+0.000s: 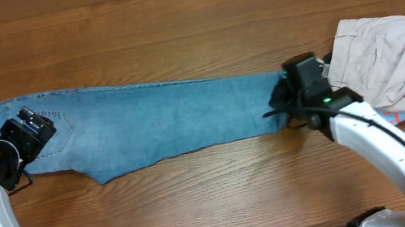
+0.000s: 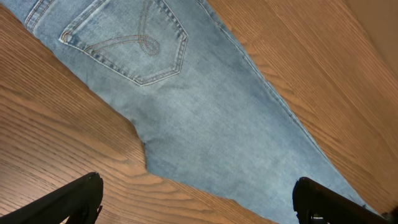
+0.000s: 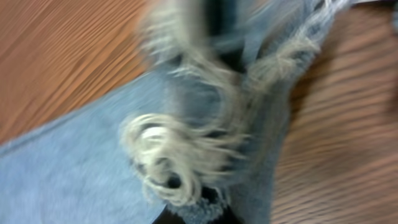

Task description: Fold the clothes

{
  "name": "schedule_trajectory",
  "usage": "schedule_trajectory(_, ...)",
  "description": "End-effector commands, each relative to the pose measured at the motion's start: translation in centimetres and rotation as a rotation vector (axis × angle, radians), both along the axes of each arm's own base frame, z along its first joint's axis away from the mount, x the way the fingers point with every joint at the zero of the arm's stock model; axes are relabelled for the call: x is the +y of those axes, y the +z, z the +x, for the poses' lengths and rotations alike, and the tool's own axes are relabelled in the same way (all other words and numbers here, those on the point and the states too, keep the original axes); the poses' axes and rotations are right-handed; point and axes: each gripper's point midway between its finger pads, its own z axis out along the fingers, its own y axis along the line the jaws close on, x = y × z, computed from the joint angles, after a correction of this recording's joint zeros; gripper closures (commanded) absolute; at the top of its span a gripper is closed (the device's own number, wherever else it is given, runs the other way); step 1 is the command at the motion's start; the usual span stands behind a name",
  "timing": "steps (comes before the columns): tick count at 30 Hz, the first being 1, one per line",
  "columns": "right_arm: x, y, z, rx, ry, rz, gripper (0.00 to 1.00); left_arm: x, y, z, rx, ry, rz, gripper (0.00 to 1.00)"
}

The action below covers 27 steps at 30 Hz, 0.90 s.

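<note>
Denim: light blue washed jeans [image 1: 162, 120], laid flat and lengthwise across the wooden table [image 1: 170, 20], waistband end at 9 o'clock, leg hem at 3 o'clock. Tan stitching around a back patch pocket [image 2: 134, 40] with a curled seam motif; paler fading down the leg; lower edge uneven near the seat. At 9 o'clock, left gripper [image 1: 28, 133] over the pocket area, fingers [image 2: 74, 202] spread wide, gripping nothing. At the hem end, right gripper [image 1: 280, 107], apparently pinched tight on the frayed hem [image 3: 180, 155], pale threads bunched and blurred close to the lens. Farther toward 3 o'clock, just beside the hem, a heap of beige trousers [image 1: 401, 68], with a bright blue garment [image 1: 397, 115] peeking out beneath.
</note>
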Motion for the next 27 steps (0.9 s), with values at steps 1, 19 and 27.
schedule_trajectory(1,3.2,1.5,-0.3,-0.043,0.127,0.007,0.96,-0.4,0.3,0.2,-0.014,-0.029,0.001,0.00)
schedule_trajectory(19,12.9,0.1,-5.5,0.073,0.393,0.185,0.59,-0.8,0.4,0.3,-0.022,-0.037,-0.019,0.00)
schedule_trajectory(27,12.1,4.7,-3.9,0.008,0.350,0.145,0.09,-0.8,0.4,0.3,-0.022,-0.040,-0.017,0.00)
